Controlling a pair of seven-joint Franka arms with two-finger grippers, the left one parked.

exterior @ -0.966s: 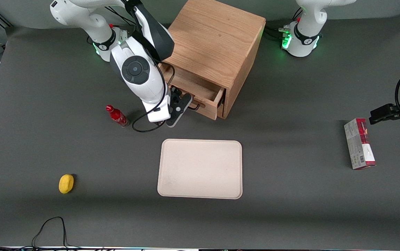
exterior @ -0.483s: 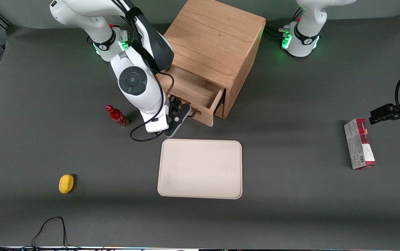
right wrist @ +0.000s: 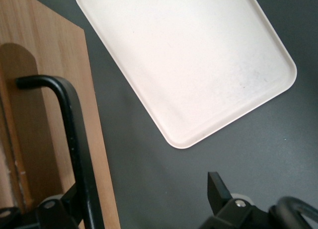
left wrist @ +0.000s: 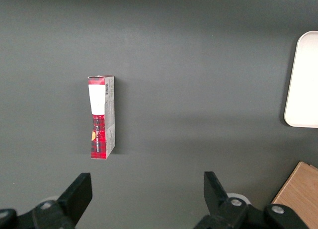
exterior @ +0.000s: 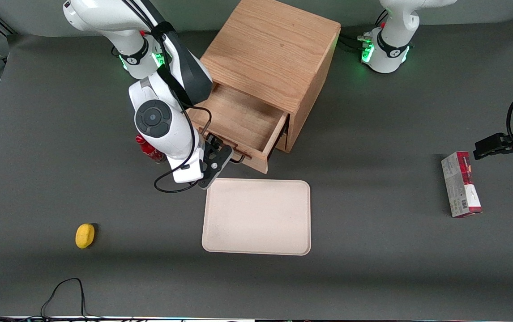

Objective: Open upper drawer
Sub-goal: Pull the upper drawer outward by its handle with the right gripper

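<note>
The wooden cabinet (exterior: 274,49) stands at the back of the table. Its upper drawer (exterior: 238,118) is pulled well out toward the front camera and its plain wood interior shows. My right gripper (exterior: 226,156) is at the drawer's front, at the thin black handle (exterior: 240,158). In the right wrist view the gripper (right wrist: 144,189) is open, its fingers wide apart. One finger (right wrist: 69,201) sits against the black handle (right wrist: 74,134) on the oak drawer front (right wrist: 44,55); the other finger (right wrist: 217,187) is over the bare table. The lower drawer is hidden under the upper one.
A cream tray (exterior: 256,217) lies just in front of the open drawer, also in the right wrist view (right wrist: 189,60). A red bottle (exterior: 149,152) stands beside my arm, partly hidden. A yellow object (exterior: 85,235) lies nearer the camera. A red-and-white box (exterior: 461,184) lies toward the parked arm's end.
The upper drawer has slid much farther out of the cabinet. My gripper has moved with its handle toward the front camera and the tray. The arm now covers part of the red bottle.
</note>
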